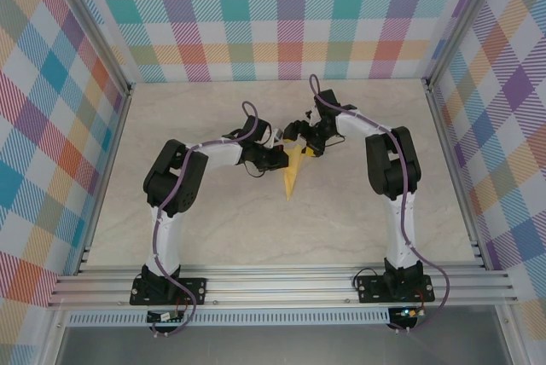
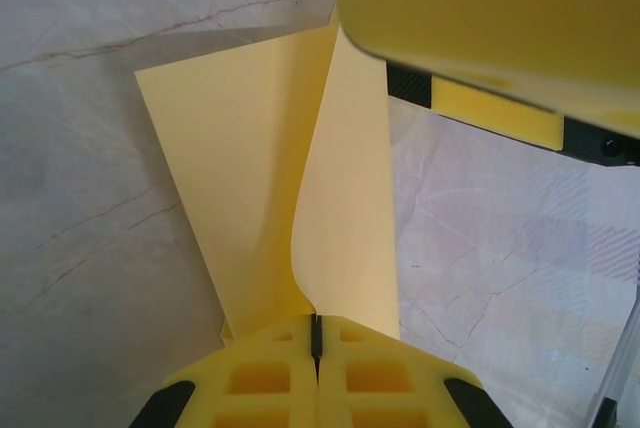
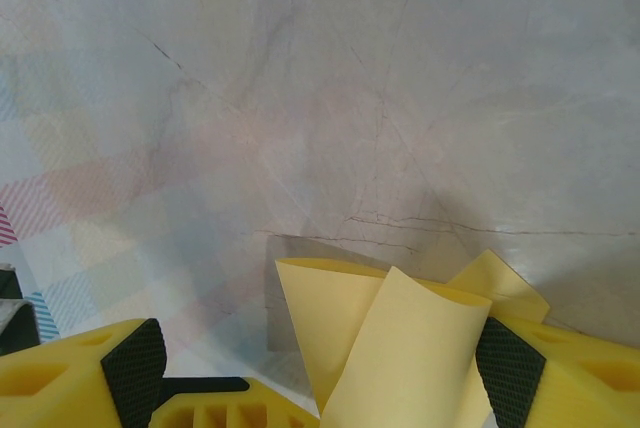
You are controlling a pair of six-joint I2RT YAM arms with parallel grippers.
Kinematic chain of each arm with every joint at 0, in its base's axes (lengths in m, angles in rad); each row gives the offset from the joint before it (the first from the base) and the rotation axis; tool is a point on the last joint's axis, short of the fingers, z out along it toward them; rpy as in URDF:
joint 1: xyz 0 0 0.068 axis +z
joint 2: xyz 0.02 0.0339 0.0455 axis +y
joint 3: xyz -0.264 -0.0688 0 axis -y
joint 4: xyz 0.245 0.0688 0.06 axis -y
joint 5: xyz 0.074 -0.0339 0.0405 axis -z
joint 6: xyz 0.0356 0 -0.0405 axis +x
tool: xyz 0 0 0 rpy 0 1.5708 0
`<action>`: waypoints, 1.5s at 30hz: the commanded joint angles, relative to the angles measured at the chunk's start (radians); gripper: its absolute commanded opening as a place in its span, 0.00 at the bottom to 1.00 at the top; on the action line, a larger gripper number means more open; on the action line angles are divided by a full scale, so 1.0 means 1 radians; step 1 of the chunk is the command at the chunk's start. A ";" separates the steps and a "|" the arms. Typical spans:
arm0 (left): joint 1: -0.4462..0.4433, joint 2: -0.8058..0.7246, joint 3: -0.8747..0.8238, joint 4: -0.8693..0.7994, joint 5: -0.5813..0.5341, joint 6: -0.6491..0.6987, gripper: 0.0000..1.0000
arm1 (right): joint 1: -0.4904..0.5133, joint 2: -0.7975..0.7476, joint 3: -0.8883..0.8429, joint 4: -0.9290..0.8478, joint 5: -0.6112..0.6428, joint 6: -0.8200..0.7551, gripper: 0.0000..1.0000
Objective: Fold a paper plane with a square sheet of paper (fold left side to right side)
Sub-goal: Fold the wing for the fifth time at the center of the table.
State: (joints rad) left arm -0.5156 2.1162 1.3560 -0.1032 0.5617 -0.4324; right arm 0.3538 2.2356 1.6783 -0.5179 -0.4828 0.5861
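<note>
Top external view shows the paper plane as a narrow yellow wedge on the pale marbled counter. Its sharp tip points toward the arm bases and its wide end lies under the two claws. The left claw sits at the wedge's left edge near the wide end. The right claw is just beyond the left claw, over the wide end itself.

Left wrist view has the left claw pressed together, pinching the paper plane where its layers meet. From that pinch one plain, unmarked panel lies flat on the counter, fanning out to the left. A second panel stands up from the crease and bows gently away from the left claw. The paper is thin and smooth, with clean straight edges. One of the right claw's fingers hangs over the far end of the raised panel, across from the left claw.

Right wrist view has the right claw spread wide, with the paper's loose end curling up in soft overlapping flaps between its fingers. The flaps lie against the black pad on one side and well clear of the other pad.
</note>
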 commanded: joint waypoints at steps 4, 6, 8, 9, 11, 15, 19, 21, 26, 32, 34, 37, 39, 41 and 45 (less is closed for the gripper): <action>-0.008 0.002 0.044 -0.059 -0.073 0.019 0.04 | 0.007 0.030 0.003 -0.064 0.000 -0.019 0.85; -0.005 0.007 0.042 -0.060 -0.089 0.014 0.04 | 0.007 0.027 0.001 -0.065 0.001 -0.023 0.85; -0.003 0.011 0.044 -0.056 -0.088 0.011 0.04 | 0.008 0.028 0.001 -0.067 0.003 -0.027 0.85; -0.003 0.013 0.045 -0.055 -0.084 0.011 0.04 | 0.008 0.027 0.001 -0.068 0.003 -0.026 0.85; -0.003 0.015 0.046 -0.046 -0.067 0.010 0.04 | 0.008 0.027 0.000 -0.068 0.000 -0.028 0.85; -0.004 0.021 0.039 -0.032 -0.039 0.009 0.04 | 0.008 0.028 0.001 -0.064 -0.005 -0.028 0.85; -0.012 0.030 0.025 -0.030 -0.029 0.018 0.04 | 0.008 0.022 0.003 -0.053 -0.021 -0.027 0.85; -0.014 0.037 0.017 -0.033 -0.031 0.019 0.04 | 0.005 0.007 0.003 -0.042 -0.031 -0.028 0.85; -0.015 0.046 -0.009 -0.039 -0.049 0.019 0.04 | -0.020 -0.063 0.001 -0.031 -0.036 -0.017 0.86; -0.014 0.048 -0.013 -0.043 -0.057 0.018 0.04 | -0.035 -0.143 -0.026 -0.046 -0.024 -0.028 0.83; -0.015 0.046 -0.011 -0.045 -0.060 0.020 0.04 | -0.035 -0.168 -0.064 -0.038 -0.035 -0.023 0.75; -0.015 0.045 -0.009 -0.049 -0.063 0.021 0.04 | -0.033 -0.186 -0.144 0.001 -0.069 0.003 0.54; -0.015 0.045 -0.006 -0.052 -0.065 0.024 0.04 | -0.028 -0.184 -0.178 0.021 -0.087 0.015 0.40; -0.015 0.044 -0.008 -0.053 -0.066 0.024 0.04 | -0.019 -0.175 -0.198 0.031 -0.094 0.022 0.23; -0.015 0.045 -0.003 -0.057 -0.068 0.023 0.04 | 0.006 -0.158 -0.218 0.038 -0.096 0.028 0.14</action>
State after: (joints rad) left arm -0.5186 2.1349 1.3689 -0.1246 0.5140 -0.4286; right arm 0.3397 2.0563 1.4696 -0.4988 -0.5449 0.6067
